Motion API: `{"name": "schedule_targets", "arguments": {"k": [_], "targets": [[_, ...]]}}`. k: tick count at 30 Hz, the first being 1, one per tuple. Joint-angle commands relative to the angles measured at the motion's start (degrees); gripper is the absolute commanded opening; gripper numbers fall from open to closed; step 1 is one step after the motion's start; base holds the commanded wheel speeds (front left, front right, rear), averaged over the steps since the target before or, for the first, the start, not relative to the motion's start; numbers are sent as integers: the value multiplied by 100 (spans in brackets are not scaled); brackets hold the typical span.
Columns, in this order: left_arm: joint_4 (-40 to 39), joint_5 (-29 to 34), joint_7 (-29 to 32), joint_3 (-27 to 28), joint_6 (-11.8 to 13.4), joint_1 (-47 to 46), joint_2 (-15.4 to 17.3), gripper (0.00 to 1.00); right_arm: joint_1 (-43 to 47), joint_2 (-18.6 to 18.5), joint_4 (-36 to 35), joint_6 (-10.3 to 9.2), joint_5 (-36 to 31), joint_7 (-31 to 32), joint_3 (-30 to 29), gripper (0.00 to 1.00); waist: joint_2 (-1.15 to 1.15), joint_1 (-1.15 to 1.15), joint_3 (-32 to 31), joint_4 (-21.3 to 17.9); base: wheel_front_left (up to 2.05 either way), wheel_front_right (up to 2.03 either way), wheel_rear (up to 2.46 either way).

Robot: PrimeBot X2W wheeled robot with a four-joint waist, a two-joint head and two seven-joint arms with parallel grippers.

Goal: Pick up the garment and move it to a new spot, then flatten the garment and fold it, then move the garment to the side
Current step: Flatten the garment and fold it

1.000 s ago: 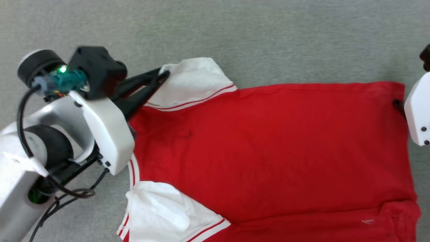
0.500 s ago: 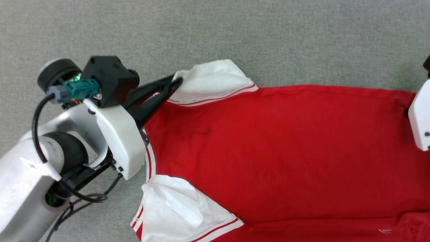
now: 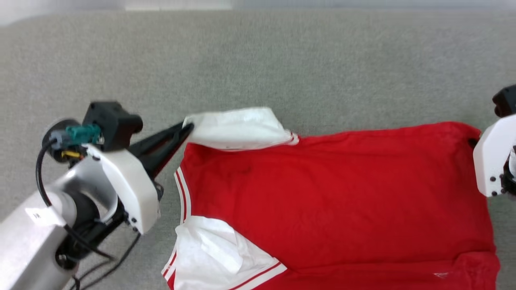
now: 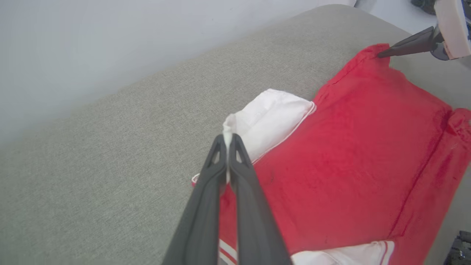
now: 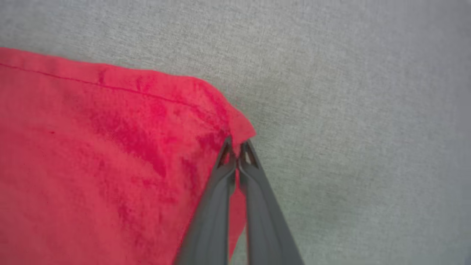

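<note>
- Left gripper (image 4: 228, 141): two long dark fingers pressed together, clamped on the outer tip of the garment's white short sleeve (image 3: 238, 129). The pinched cloth stands up between the fingertips.
- Right gripper (image 5: 237, 145): fingers closed tight, pinching the red hem corner (image 5: 239, 129) at the garment's opposite end. The corner is puckered into a small peak above the tips.
- Garment (image 3: 330, 193): red jersey T-shirt with white short sleeves, plain red side up, spread lengthwise between the two grippers. Faint creases cross the body.
- Held sleeve: at the garment's edge farther from the robot, doubled over and raised a little.
- Second white sleeve (image 3: 213, 253): at the garment's nearer edge, lying flat and crumpled, with red-and-white stripe trim along its cuff.
- Striped neckline trim (image 3: 182, 193): at the garment's end nearest the left gripper.
- Grey woven fabric surface (image 3: 282, 60): beneath the garment, bare on all sides of it.
- Pale wall (image 4: 92, 44): beyond the surface, behind the garment's held sleeve.
</note>
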Motion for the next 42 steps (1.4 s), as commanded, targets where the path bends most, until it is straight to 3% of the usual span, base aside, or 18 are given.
{"name": "schedule_targets", "arguments": {"k": [1, 8, 17, 24, 28, 42], "targets": [[4, -64, -91, 26, 69, 220, 2, 0, 181, -36, -55, -2, 78, -119, -60, 0, 0, 1, -395, -64, 0, 0, 0], [-243, -277, -450, 144, 502, 1311, 245, 0, 1074, 72, -546, -2, 354, -430, -591, 0, 0, 1, -1023, -118, 0, 0, 0], [-776, -522, -806, 173, 980, 2792, 623, 0, 2587, 241, -1564, -2, 638, -632, -1013, 0, 0, 1, -1189, -97, 0, 0, 0], [-629, -533, -749, -48, 1018, 3233, 682, 0, 3350, 69, -1860, -2, 802, -643, -937, 0, 0, 1, -1068, -80, 0, 0, 0], [-417, -503, -525, -253, 984, 3332, 737, 0, 3546, -274, -1936, -2, 737, -761, -615, 0, 0, 1, -1008, -87, 0, 0, 0], [678, -55, -538, -798, 670, 2930, 167, 0, 3403, -1101, -1364, -3, 538, -1573, 560, 0, 0, 1, -946, -95, 0, 0, 0]]}}
